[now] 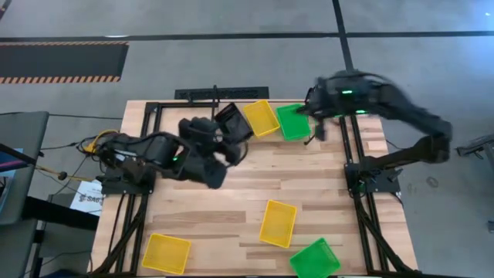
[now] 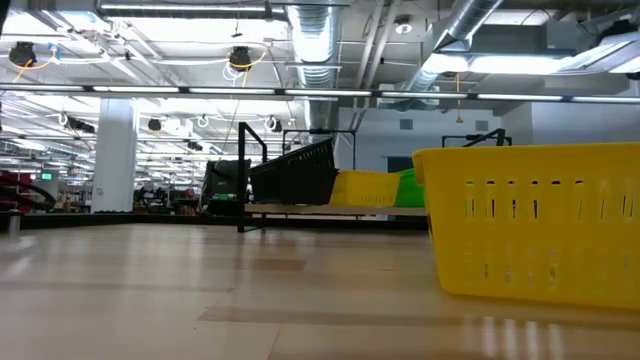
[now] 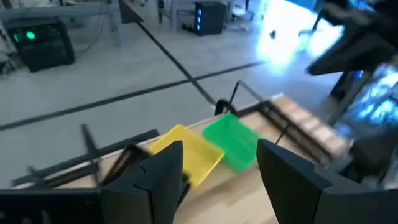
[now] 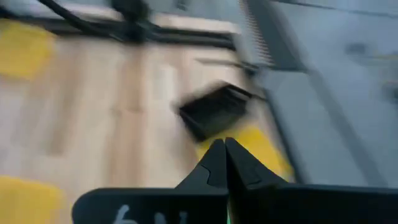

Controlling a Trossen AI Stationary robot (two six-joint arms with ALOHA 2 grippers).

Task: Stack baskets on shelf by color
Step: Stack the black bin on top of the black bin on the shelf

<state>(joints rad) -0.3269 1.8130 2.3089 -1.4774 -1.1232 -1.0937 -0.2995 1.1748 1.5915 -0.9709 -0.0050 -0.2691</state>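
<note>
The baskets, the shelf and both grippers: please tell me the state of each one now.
Black basket: tilted, at the shelf's left end.
Yellow basket: on the shelf, middle.
Green basket: on the shelf, right.
Shelf: upright, holding three baskets.
Loose yellow baskets and: upright on the table.
Loose green basket: upright on the table.
Left gripper: open, empty.
Right gripper: shut, empty.

I count three baskets (image 1: pixel 261 117) abreast on the shelf (image 1: pixel 221 93) at the bench's (image 1: pixel 231 193) far edge; three more near the front: one front-left (image 1: pixel 166 253), one centre (image 1: pixel 278 223), one just right of it (image 1: pixel 315 259).
</note>
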